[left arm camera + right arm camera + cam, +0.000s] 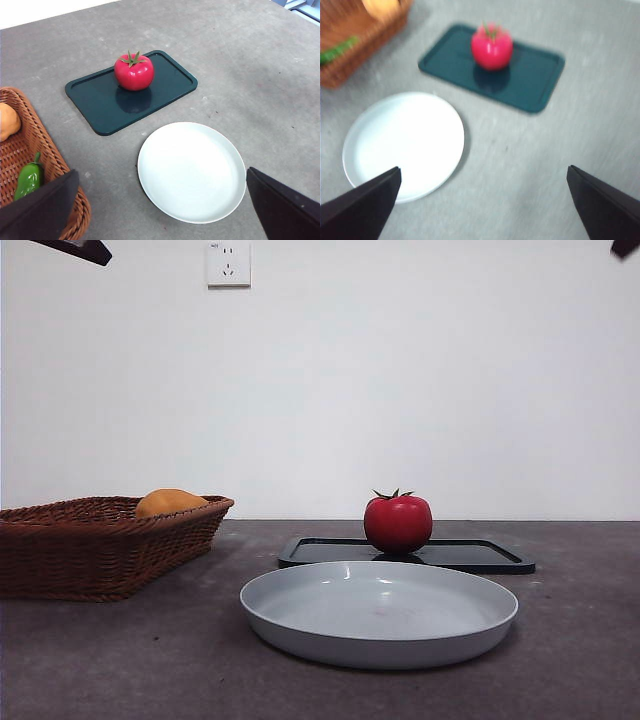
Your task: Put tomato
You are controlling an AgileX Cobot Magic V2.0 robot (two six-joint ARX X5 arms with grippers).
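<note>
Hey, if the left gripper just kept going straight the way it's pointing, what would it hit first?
Most likely the round white plate, which lies empty between the open left gripper fingers. The glossy red tomato on the dark green tray sits beyond it. Depth is hard to judge.

The right wrist view is blurred; the basket (95,545) is cut off at the front view's edge.

Wicker basket (95,545) with orange fruit (168,502) and green pepper (28,178); white plate (380,615) before dark tray (470,556).
</note>
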